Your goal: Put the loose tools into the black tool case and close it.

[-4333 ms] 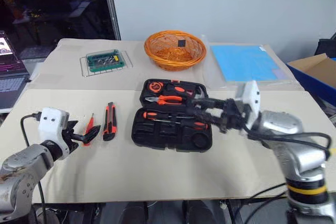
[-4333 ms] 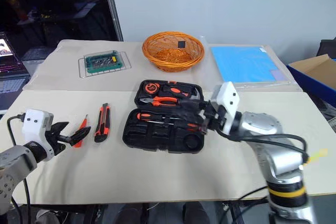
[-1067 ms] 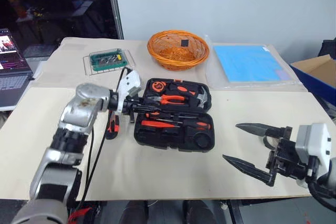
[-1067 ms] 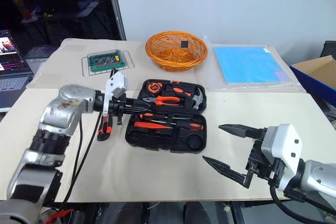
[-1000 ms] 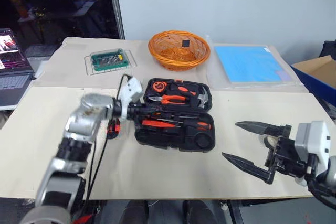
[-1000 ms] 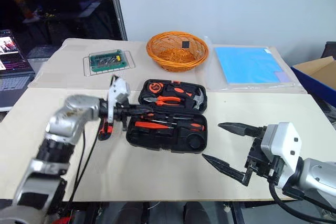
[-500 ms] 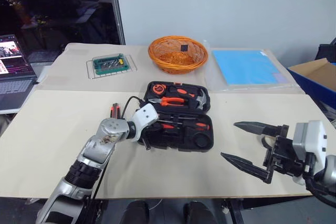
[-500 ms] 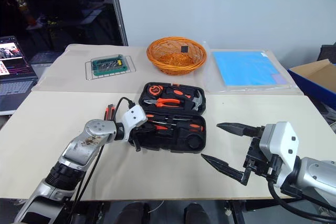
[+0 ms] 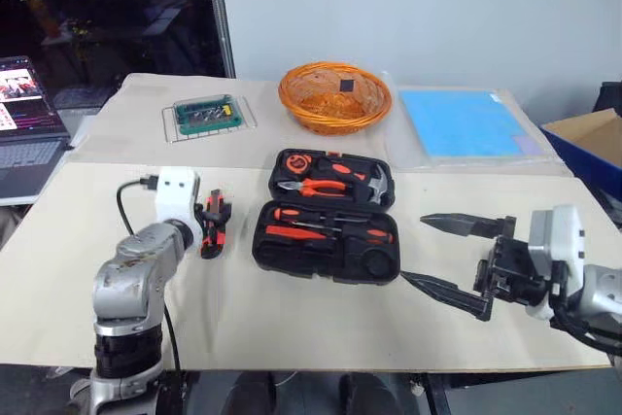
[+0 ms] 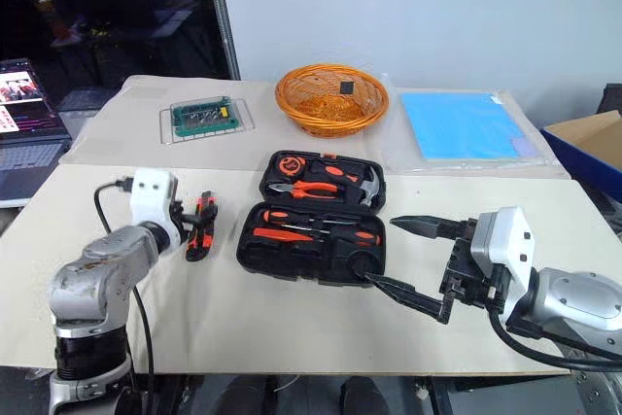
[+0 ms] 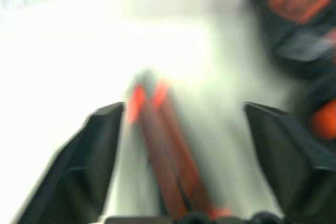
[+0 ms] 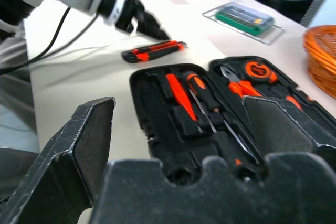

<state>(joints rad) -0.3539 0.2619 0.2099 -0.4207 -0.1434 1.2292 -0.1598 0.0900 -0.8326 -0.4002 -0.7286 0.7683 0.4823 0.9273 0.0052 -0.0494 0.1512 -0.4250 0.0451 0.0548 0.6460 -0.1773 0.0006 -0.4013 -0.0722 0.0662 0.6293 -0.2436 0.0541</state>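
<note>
Laptop (image 9: 24,114) with a lit screen sits off the counter's (image 9: 292,308) left edge; nothing on the screen can be read. On the counter's left half, the left end effector (image 9: 216,218) has its two black fingers spread wide, one to each side of the orange-and-black utility knife (image 10: 198,225), which lies flat on the counter and is not gripped. The fingers do not touch the knife. Toward the far left corner, a green bit set (image 9: 203,115) rests on a metal wire rack. Near the middle, the black tool case (image 9: 330,211) lies open flat, just right of the knife. Its far half holds pliers and a hammer; its near half holds two orange-and-black-handled screwdrivers (image 9: 326,230) and a thin red screwdriver (image 12: 176,90) in their recesses. Beyond it, at the far edge, stands an orange wicker basket (image 9: 335,96), with a blue sheet (image 9: 462,121) to its right. Right of the case, the right end effector (image 9: 439,255) hangs above the counter, fingers spread wide and empty. No brand or label is legible.
</note>
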